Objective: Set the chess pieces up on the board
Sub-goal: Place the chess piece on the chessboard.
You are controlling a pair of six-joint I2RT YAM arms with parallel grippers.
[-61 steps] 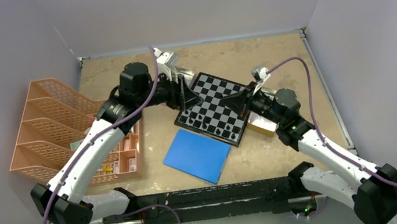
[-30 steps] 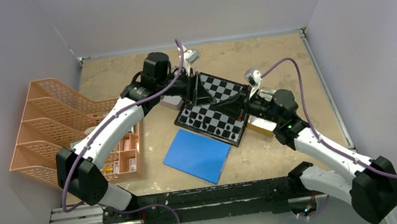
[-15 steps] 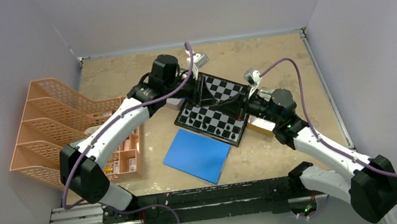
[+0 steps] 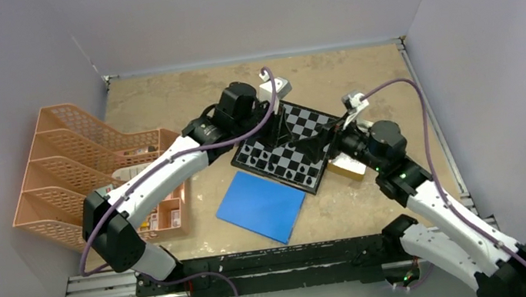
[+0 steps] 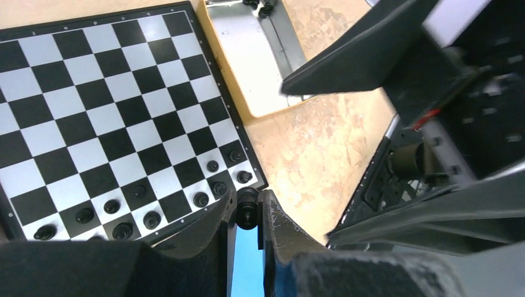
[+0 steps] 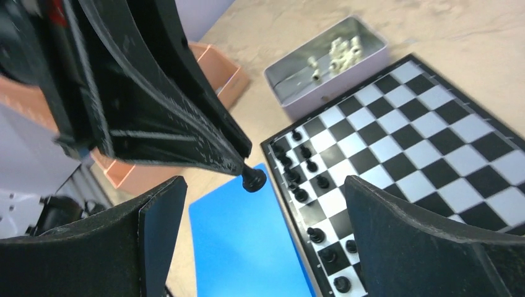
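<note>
The board (image 4: pixel 302 116) lies angled at the table's middle, with black chess pieces (image 5: pixel 148 213) in two rows along its near edge, also seen in the right wrist view as chess pieces (image 6: pixel 303 164). My left gripper (image 5: pixel 247 199) is shut on one black chess piece (image 5: pixel 247 213), hanging over the board's middle. From the top, the left gripper (image 4: pixel 283 128) sits over the board, tip to tip with the right gripper (image 4: pixel 315 141). The right gripper (image 6: pixel 266 204) is wide open and empty, and the held piece (image 6: pixel 252 179) hangs just ahead of it.
A blue sheet (image 4: pixel 260 205) lies in front of the board. A tin with cream pieces (image 6: pixel 328 59) stands at the board's far-left side, a yellow box (image 4: pixel 346 168) at its right. An orange file rack (image 4: pixel 68 168) and an orange tray (image 4: pixel 168 204) fill the left.
The left arm swung right across the board toward the right gripper. The right gripper's jaws went from shut to wide open and its wrist moved back slightly.
</note>
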